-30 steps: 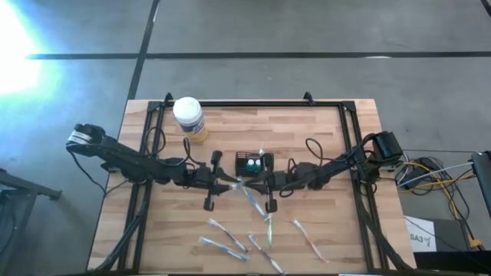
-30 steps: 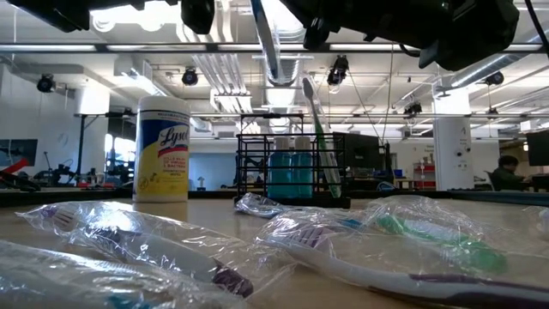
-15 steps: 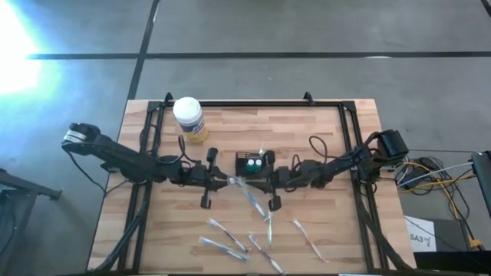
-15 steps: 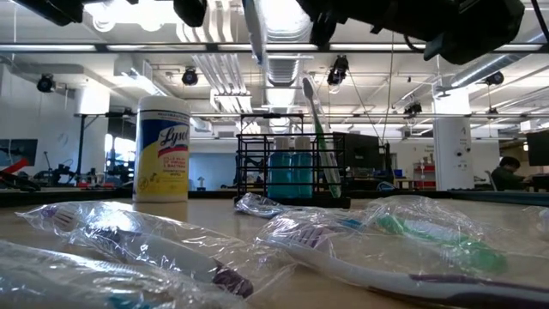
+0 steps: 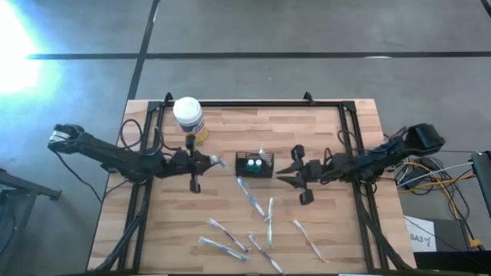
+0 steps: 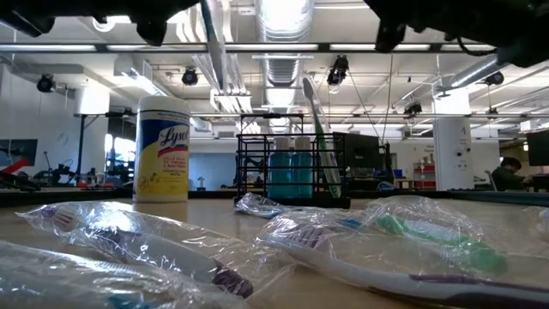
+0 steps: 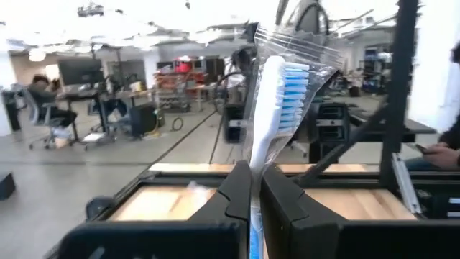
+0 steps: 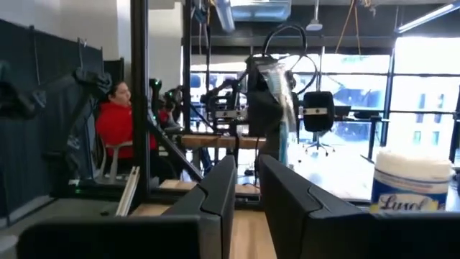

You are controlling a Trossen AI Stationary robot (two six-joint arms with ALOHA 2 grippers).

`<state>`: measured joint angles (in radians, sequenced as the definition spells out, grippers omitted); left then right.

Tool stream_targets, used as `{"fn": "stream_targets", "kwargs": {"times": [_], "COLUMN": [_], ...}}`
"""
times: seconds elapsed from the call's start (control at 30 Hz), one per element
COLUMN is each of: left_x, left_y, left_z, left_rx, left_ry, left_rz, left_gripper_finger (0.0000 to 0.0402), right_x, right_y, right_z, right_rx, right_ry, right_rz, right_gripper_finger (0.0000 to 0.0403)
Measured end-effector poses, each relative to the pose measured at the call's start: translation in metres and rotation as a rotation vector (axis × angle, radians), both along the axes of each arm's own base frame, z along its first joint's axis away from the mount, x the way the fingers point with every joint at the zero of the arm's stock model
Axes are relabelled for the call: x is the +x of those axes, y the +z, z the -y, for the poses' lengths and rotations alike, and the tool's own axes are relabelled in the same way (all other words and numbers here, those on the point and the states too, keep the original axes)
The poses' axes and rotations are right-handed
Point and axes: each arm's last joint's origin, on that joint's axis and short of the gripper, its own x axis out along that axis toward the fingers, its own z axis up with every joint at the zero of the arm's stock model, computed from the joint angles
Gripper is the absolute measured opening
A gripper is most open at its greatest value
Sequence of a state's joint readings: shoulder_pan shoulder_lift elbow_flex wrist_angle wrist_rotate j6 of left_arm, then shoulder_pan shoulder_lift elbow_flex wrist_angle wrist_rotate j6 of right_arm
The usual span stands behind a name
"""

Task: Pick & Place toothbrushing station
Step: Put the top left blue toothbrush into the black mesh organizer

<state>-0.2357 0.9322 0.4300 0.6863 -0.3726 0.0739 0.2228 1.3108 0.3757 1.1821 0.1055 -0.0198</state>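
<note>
Left arm holds a wrapped brush beside the station

On the bench [image 5: 322, 130], the toothbrushing station [image 5: 254, 164] sits mid-bench (one brush already upright inside); left claw [image 7: 253, 188] clenched on a wrapped toothbrush [image 7: 273, 101], presumably for loading; right claw [image 8: 246, 188] stands released, empty.

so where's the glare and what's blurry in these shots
High view: a bright flare washes the floor's top-left corner. Low view: ceiling lights glare, and the nearest wrapped toothbrushes are soft. Left wrist view: the blue-bristled toothbrush is sharp against an overexposed room.
</note>
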Motion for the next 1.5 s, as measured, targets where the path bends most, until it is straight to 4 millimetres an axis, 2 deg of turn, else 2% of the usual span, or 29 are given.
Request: {"fn": "stream_targets", "kwargs": {"times": [0.17, 0.37, 0.5, 0.9, 1.23, 1.4, 1.5], "left_x": [0.017, 0.036, 0.047, 0.066, 0.081, 0.083, 0.083], "left_y": [-0.004, -0.017, -0.031, -0.063, -0.099, -0.107, -0.107], "left_z": [-0.016, -0.039, -0.047, -0.052, -0.059, -0.061, -0.063], "left_rx": [0.01, 0.001, -0.019, -0.005, -0.055, -0.094, -0.143], "left_ry": [0.077, 0.12, 0.125, 0.145, 0.167, 0.175, 0.179], "left_rz": [-0.034, -0.005, -0.035, -0.126, -0.185, -0.191, -0.185], "left_gripper_finger": [0.0012, 0.0012, 0.0012, 0.0012, 0.0015, 0.0015, 0.0039], "right_x": [-0.02, -0.023, -0.02, -0.018, -0.018, -0.018, -0.018], "right_y": [-0.012, -0.02, -0.026, -0.025, -0.025, -0.025, -0.025], "right_z": [0.005, 0.005, 0.005, 0.004, 0.004, 0.004, 0.004], "right_rx": [-0.008, 0.005, -0.002, -0.007, -0.006, -0.006, -0.006], "right_ry": [-0.003, 0.001, 0.001, 0.0, 0.0, 0.0, 0.0], "right_rz": [-0.024, -0.052, -0.084, -0.082, -0.082, -0.082, -0.083], "right_gripper_finger": [0.0052, 0.0052, 0.0052, 0.0054, 0.0054, 0.0054, 0.0054]}}
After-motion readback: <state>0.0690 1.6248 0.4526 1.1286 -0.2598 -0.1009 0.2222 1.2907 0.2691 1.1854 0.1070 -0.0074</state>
